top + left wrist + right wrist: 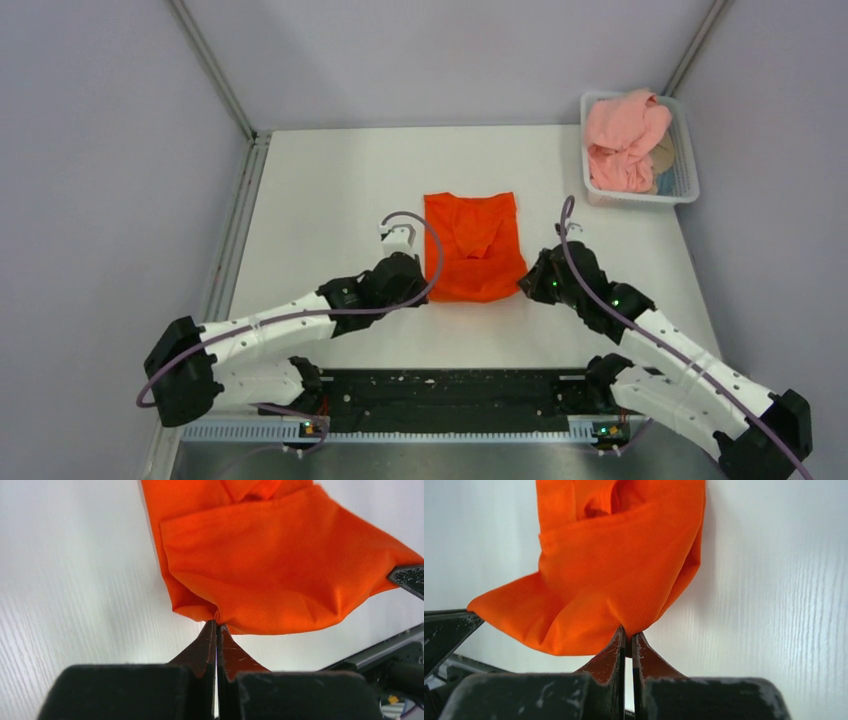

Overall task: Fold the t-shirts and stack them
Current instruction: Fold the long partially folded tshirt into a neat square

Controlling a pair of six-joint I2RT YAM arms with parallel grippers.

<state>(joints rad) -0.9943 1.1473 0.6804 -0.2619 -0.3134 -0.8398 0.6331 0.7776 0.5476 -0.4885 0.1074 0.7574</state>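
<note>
The orange-red t-shirt (472, 247) lies partly folded in the middle of the table, its near hem lifted. My left gripper (427, 288) is shut on the near left corner of that hem (217, 616). My right gripper (524, 284) is shut on the near right corner (629, 632). Both hold the hem a little above the table, and the cloth (280, 570) sags between them (604, 575). The pale salmon pink t-shirt (622, 140) lies crumpled in the basket at the back right.
A white plastic mesh basket (683, 160) stands at the table's back right corner, with other cloth under the pink tee. A metal rail (232, 240) runs along the table's left edge. The black base strip (450, 400) lies at the near edge.
</note>
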